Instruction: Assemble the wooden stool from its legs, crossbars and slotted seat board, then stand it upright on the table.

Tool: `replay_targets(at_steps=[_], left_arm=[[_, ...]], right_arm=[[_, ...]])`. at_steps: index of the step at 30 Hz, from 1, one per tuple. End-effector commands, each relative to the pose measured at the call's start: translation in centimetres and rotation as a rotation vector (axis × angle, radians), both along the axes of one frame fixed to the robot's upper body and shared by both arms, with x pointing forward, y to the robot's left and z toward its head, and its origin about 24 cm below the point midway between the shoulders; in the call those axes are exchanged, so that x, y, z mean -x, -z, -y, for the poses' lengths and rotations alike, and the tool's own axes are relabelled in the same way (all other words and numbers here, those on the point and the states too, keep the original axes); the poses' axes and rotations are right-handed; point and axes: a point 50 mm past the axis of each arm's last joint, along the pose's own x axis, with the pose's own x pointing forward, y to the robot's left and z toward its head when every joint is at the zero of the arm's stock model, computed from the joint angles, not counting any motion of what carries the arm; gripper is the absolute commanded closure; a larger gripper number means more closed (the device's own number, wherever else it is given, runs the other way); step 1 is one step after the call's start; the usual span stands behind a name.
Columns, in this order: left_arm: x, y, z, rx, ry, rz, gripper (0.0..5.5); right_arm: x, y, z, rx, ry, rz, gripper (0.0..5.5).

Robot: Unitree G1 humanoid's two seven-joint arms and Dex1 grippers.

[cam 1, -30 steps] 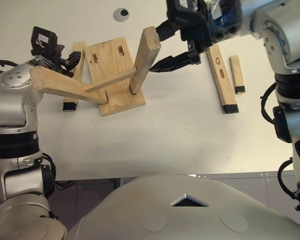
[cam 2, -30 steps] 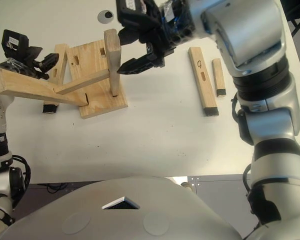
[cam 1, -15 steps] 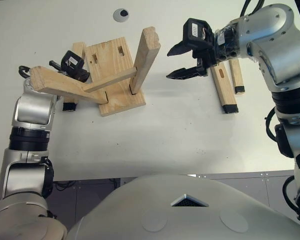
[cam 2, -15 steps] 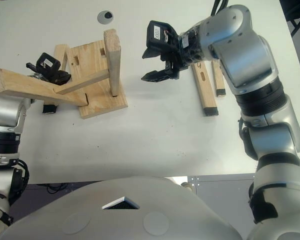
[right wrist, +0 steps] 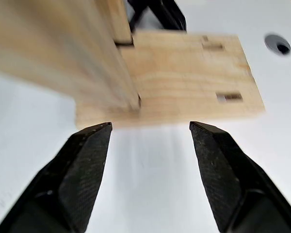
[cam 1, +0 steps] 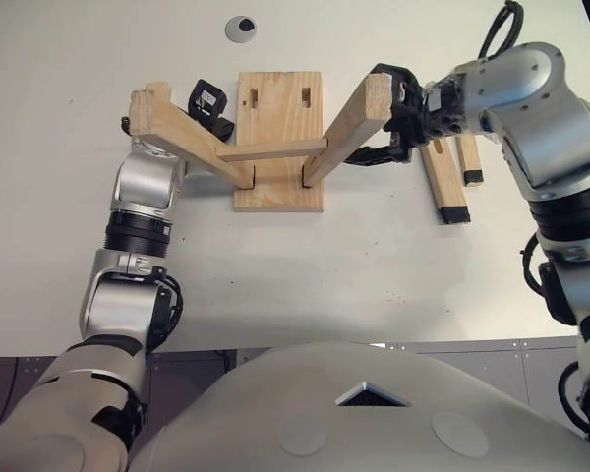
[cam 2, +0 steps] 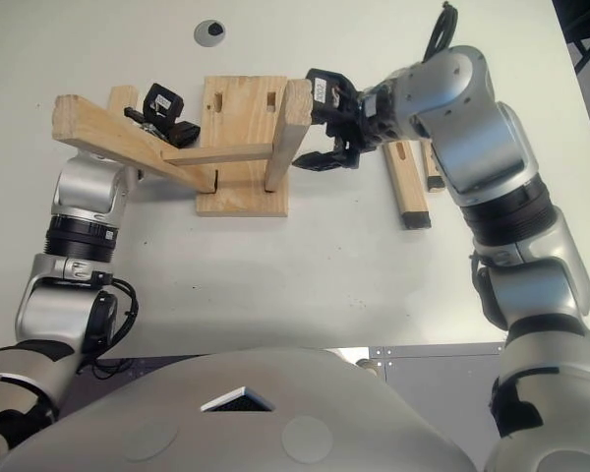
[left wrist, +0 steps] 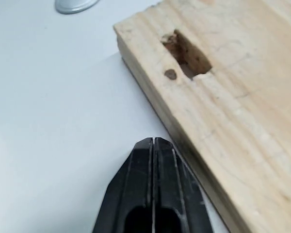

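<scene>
The seat board (cam 1: 278, 147) lies flat on the tabletop (cam 1: 374, 265), midway along the far edge. Its long axis runs from far edge to near edge. Two legs stand in its near slots, and the two far slots (cam 1: 261, 98) are bare. The left leg (cam 1: 177, 138) leans out toward the left edge and the right leg (cam 1: 349, 128) toward the right edge, with a crossbar (cam 1: 270, 150) spanning between them. The right gripper (right wrist: 150, 126) is about half open with nothing in it. The right leg lies straight ahead of its fingers, its length rising outward from the slot; the gripper looks just short of touching it, though the angle leaves that uncertain. The left gripper (left wrist: 153, 145) is clenched on nothing, its tip just beside the board's left side near a far slot. A loose leg (cam 1: 441, 177) and a short crossbar (cam 1: 467, 157) lie side by side toward the right edge, both pointing far-to-near and just beyond the right gripper, so the right arm is plainly the nearer one for them. There is broad open tabletop toward the near edge for moving, and less room behind the board.
</scene>
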Motion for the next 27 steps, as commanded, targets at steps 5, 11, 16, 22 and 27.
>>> replay_targets(at_steps=[5, 11, 16, 22, 27], left_arm=[[-1.6, -11.3, -3.7, -0.024, -0.094, 0.384, 5.47], [2.7, -24.3, 3.0, 0.716, 0.025, 0.602, 5.47], [3.6, -21.1, 7.0, 1.021, -0.135, 0.319, 5.47], [3.8, -19.0, 7.8, 0.947, -0.141, 0.232, 5.47], [6.7, -19.0, 8.8, 0.546, 0.233, 0.32, 5.47]], right_arm=[[-2.0, 0.8, 1.9, 0.052, 0.232, 0.177, 2.55], [-1.7, 0.5, 2.4, -0.077, 0.463, 0.239, 2.55], [-1.0, 1.4, 2.8, -0.113, 0.593, 0.215, 2.55], [-0.4, 2.2, 2.5, -0.134, 0.656, 0.193, 2.55], [-0.6, 2.9, 2.4, -0.128, 0.677, 0.189, 2.55]])
